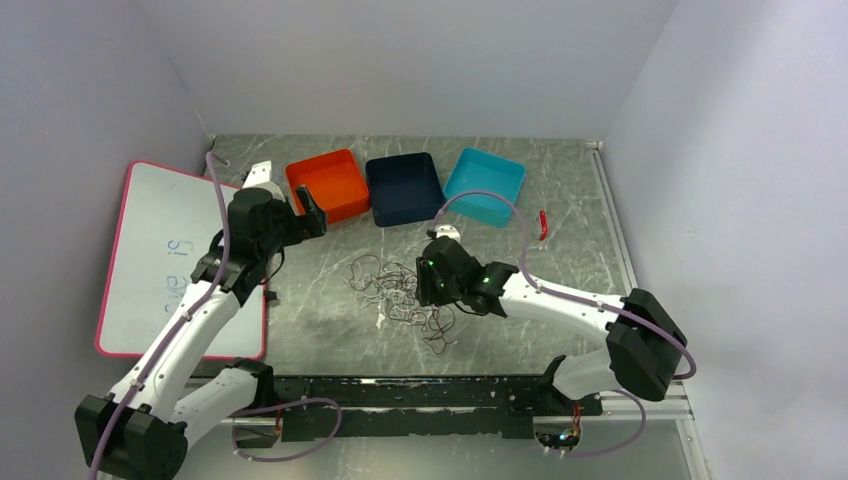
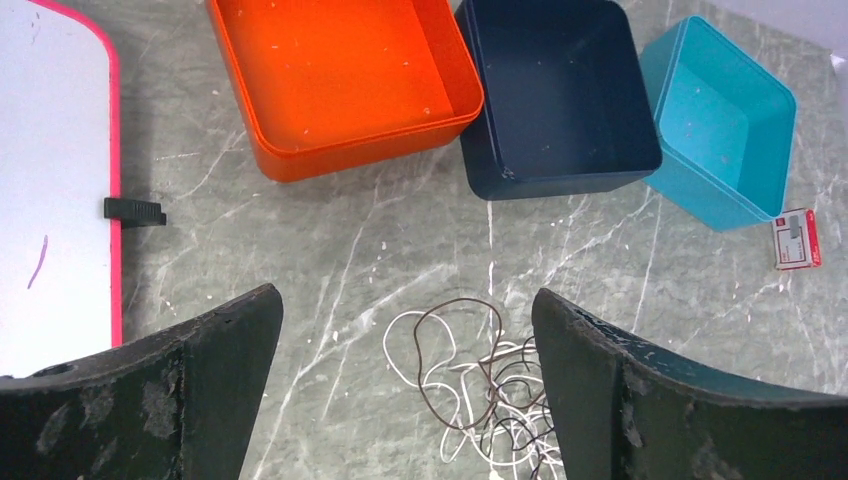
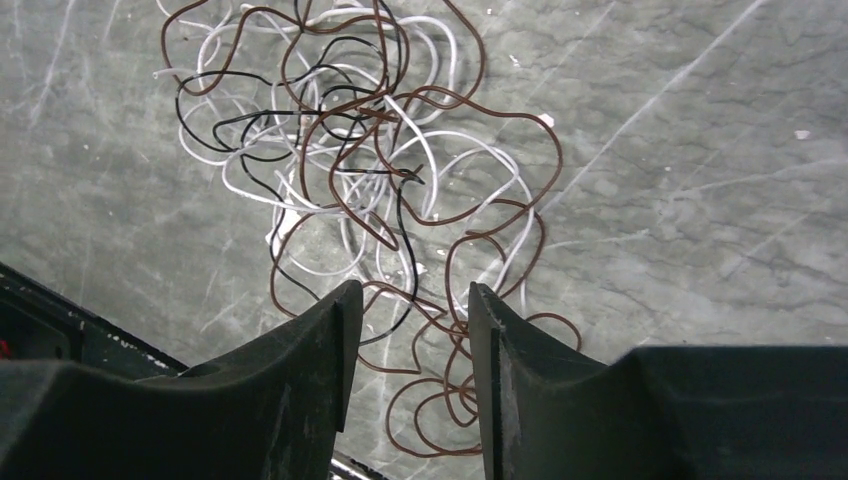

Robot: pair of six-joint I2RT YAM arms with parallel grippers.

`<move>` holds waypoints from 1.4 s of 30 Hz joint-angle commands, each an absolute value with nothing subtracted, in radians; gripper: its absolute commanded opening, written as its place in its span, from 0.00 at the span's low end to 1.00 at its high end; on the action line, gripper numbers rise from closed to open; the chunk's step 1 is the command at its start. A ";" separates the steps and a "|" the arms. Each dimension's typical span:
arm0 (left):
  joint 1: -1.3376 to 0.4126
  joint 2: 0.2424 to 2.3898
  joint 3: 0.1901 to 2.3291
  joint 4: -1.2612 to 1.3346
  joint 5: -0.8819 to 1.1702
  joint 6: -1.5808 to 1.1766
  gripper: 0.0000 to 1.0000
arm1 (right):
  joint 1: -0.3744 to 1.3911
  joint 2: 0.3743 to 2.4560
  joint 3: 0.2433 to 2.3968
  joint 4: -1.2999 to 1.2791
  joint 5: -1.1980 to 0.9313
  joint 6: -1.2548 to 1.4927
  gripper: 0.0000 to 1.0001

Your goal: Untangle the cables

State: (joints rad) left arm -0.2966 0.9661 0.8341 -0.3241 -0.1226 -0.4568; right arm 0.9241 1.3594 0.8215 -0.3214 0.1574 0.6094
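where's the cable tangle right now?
Top view: the cables lie in one tangle mid-table, nearer the arms than the navy bin, just left of the right gripper, which hovers at their edge.

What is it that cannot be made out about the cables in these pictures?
Top external view: single strands of the cables are too thin to follow; the right arm covers the pile's right side.
Left wrist view: the bottom edge and one of the left fingers cut the pile off.
Right wrist view: the right fingers hide the nearest brown loops.

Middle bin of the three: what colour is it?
Dark navy bin, clearest in the left wrist view.
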 commanded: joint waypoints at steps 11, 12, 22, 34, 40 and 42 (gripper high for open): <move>-0.304 0.914 0.809 -0.240 -0.084 -0.432 1.00 | 0.920 1.417 0.758 -0.170 0.129 0.667 0.23; -0.304 0.912 0.808 -0.237 -0.078 -0.427 1.00 | 0.920 1.418 0.759 -0.164 0.129 0.666 0.18; -0.303 0.895 0.819 -0.172 0.058 -0.377 1.00 | 0.920 1.349 0.783 -0.157 0.138 0.600 0.00; -0.303 0.865 0.844 -0.053 0.086 -0.378 0.96 | 0.921 1.217 0.881 -0.224 0.101 0.439 0.00; -0.303 0.856 0.919 -0.096 0.020 -0.246 0.96 | 0.921 1.169 0.928 -0.216 0.069 0.403 0.00; -0.303 0.856 0.948 -0.116 0.073 -0.210 0.98 | 0.921 1.156 0.938 -0.209 0.066 0.401 0.00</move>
State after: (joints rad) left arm -0.2966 0.8722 0.8680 -0.1204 0.0380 -0.3119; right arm 0.9222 1.1931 0.8989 -0.2146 0.0887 0.4385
